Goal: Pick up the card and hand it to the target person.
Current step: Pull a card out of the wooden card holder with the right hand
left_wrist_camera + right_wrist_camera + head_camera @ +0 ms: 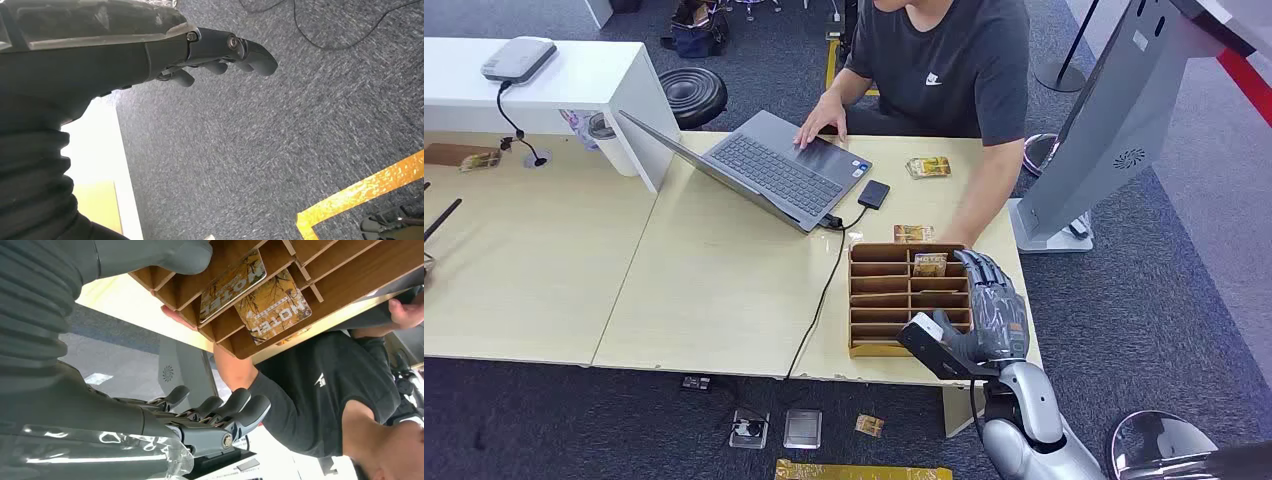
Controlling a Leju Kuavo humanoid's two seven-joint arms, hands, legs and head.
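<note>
Grey carpet is surrounding a pale wooden desk (714, 290), where a person in a dark T-shirt (944, 60) is sitting with one hand on an open laptop (769, 170). Near the desk's front edge a wooden slotted card rack (876, 300) is standing, and a hotel key card (930, 263) is sitting upright in one of its far compartments; the right wrist view is showing a second card (274, 305) in the slot beside it. The right hand (989, 300) is hovering just beside the rack, fingers apart and holding nothing, thumb near the rack's edge, so the pick-up is not yet done and the handover is also waiting. The left hand (225, 52) is hanging over the carpet, fingers seemingly lightly curled and empty, though the view is poor.
</note>
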